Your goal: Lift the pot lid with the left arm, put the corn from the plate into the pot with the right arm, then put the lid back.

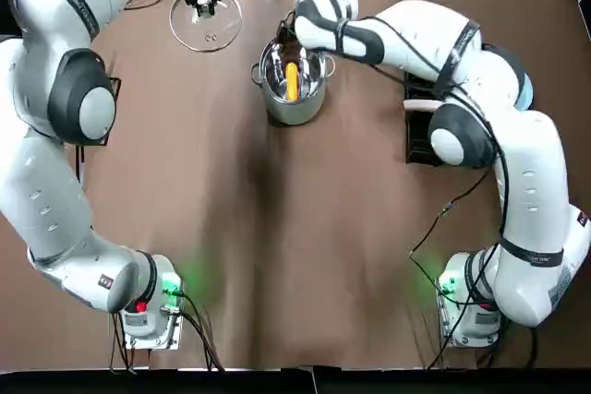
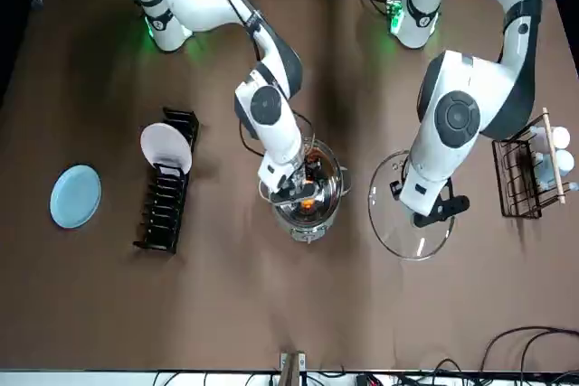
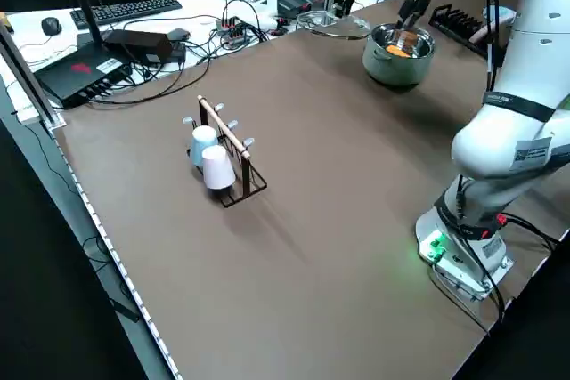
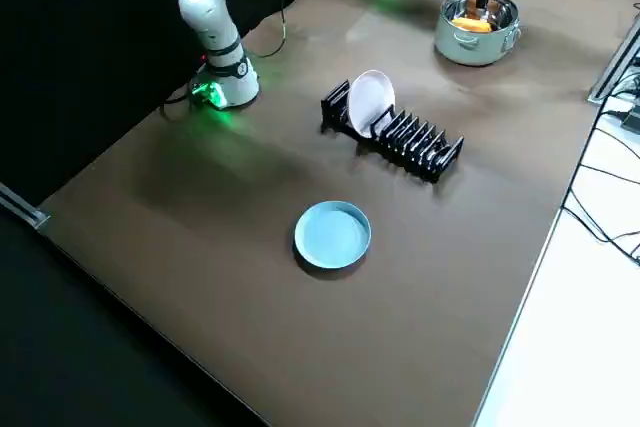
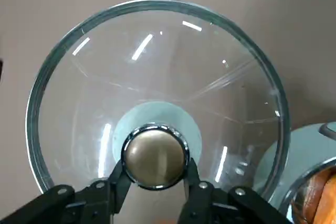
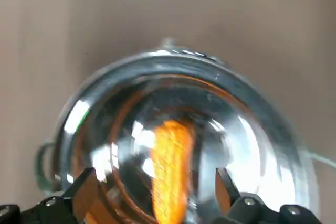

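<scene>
The steel pot [image 1: 293, 103] stands at the far middle of the table, uncovered. The yellow corn [image 1: 292, 80] lies inside it, also visible as the corn [image 6: 169, 166]. My right gripper [image 2: 291, 189] hangs just over the pot's mouth; in the right wrist view my right gripper [image 6: 155, 182] is open, its fingers [image 6: 86, 184] wide on either side of the corn and not touching it. My left gripper [image 5: 156, 170] is shut on the metal knob [image 5: 155, 153] of the glass lid [image 1: 205, 25], held to the left of the pot, low over the table.
The blue plate [image 2: 75, 194] lies bare on the robot's right side. A black dish rack [image 2: 167, 196] with one white plate stands between it and the pot. A wire cup rack [image 2: 525, 174] stands at the left edge.
</scene>
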`<state>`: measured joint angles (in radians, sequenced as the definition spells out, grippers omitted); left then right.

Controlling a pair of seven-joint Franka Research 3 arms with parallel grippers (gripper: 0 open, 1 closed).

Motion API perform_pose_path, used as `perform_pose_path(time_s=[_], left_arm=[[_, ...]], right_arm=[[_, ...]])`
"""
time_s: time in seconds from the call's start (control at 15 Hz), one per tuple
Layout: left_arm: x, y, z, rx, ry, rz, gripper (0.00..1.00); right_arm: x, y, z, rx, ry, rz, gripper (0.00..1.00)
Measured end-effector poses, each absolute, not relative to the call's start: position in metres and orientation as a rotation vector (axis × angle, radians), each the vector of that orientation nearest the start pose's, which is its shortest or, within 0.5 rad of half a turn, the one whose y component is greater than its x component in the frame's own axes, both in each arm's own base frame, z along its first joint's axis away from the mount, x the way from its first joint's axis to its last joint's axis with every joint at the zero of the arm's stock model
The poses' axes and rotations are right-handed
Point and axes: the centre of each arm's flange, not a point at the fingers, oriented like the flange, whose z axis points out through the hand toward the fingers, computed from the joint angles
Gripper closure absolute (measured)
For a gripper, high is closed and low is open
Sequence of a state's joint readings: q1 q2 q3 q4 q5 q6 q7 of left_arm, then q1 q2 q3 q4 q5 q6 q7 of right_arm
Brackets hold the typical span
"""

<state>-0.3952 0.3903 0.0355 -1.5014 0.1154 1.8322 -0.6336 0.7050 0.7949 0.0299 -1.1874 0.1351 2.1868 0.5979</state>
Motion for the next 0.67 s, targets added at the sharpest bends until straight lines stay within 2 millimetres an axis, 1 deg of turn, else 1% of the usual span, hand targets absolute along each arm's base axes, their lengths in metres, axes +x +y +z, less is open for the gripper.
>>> perform_pose_path(time_s=[0.07,0.13,0.27,0.33,0.47,0.53,0.67], left_arm=[[0.626,-0.236,0.44,-2.991,-0.35,-0.006,0.54],[0.622,-0.245,0.44,-2.996,-0.355,-0.005,0.54],[0.613,-0.266,0.44,-3.001,-0.367,-0.008,0.54],[0.608,-0.279,0.44,-3.005,-0.354,-0.009,0.54],[0.598,-0.305,0.442,-3.024,-0.358,-0.037,0.54],[0.594,-0.318,0.444,-3.045,-0.369,-0.059,0.54],[0.581,-0.346,0.447,-3.079,-0.389,-0.078,0.54]], right_arm=[[0.582,0.507,0.338,-2.926,-0.097,-0.072,0.01],[0.588,0.493,0.35,-2.942,-0.125,-0.046,0.01],[0.602,0.455,0.375,-2.981,-0.189,0.04,0.01],[0.611,0.43,0.386,-2.997,-0.198,0.084,0.01],[0.633,0.378,0.416,-3.0,-0.22,0.087,0.0],[0.643,0.349,0.436,-2.999,-0.241,0.08,0.0],[0.652,0.283,0.477,-3.0,-0.3,0.116,0.0]])
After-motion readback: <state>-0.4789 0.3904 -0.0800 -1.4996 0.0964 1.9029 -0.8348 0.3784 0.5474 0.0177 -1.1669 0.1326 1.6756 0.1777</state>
